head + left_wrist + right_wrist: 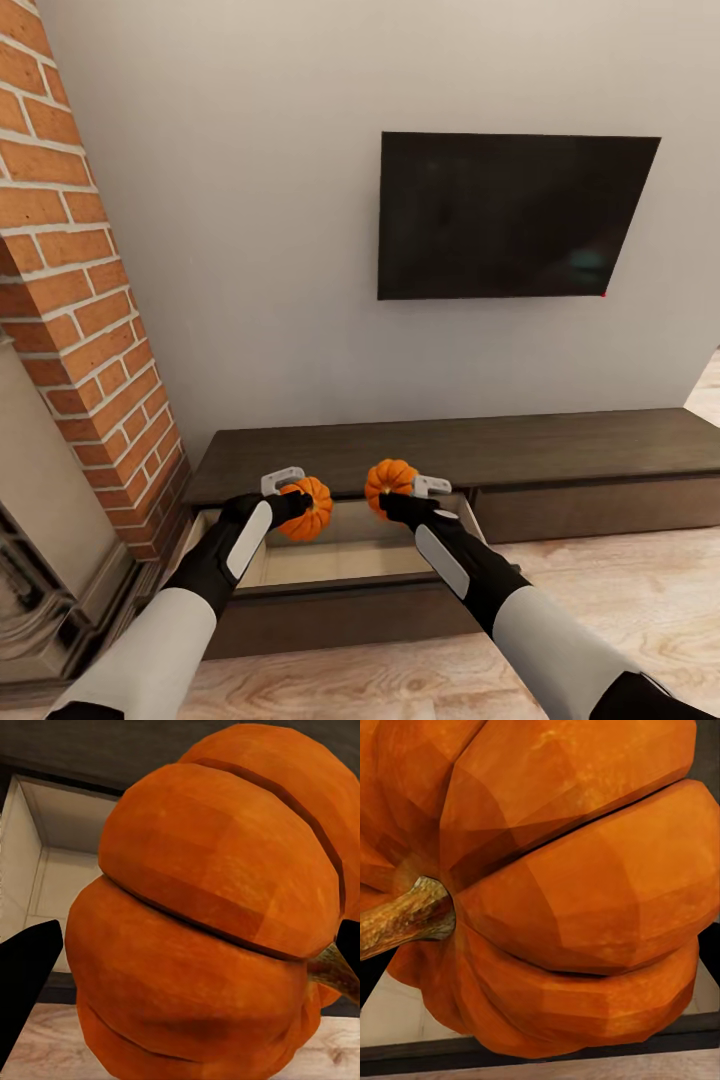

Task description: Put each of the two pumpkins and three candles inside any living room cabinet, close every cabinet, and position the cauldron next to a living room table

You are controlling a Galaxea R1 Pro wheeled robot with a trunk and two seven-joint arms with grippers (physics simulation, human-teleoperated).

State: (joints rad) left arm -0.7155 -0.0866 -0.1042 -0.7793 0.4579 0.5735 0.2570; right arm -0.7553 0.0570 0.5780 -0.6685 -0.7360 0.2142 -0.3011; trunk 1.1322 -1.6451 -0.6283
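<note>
Two small orange pumpkins hang over the open drawer [330, 560] of the long dark-brown cabinet [450, 452]. My left gripper [295, 505] is shut on the left pumpkin [308, 508], whose ribbed side [210, 930] looms close in the left wrist view between dark fingers [26, 982]. My right gripper [395, 497] is shut on the right pumpkin [389, 483], and its brown stem [405, 916] shows in the right wrist view. The drawer's pale interior [56, 847] lies below with nothing visible in it. Candles, cauldron and table are out of view.
A brick fireplace column [80, 300] stands close on the left. A black TV [510, 215] hangs on the grey wall above the cabinet. The cabinet's right drawer front [600, 510] is closed. Light wood floor [620, 590] spreads to the right.
</note>
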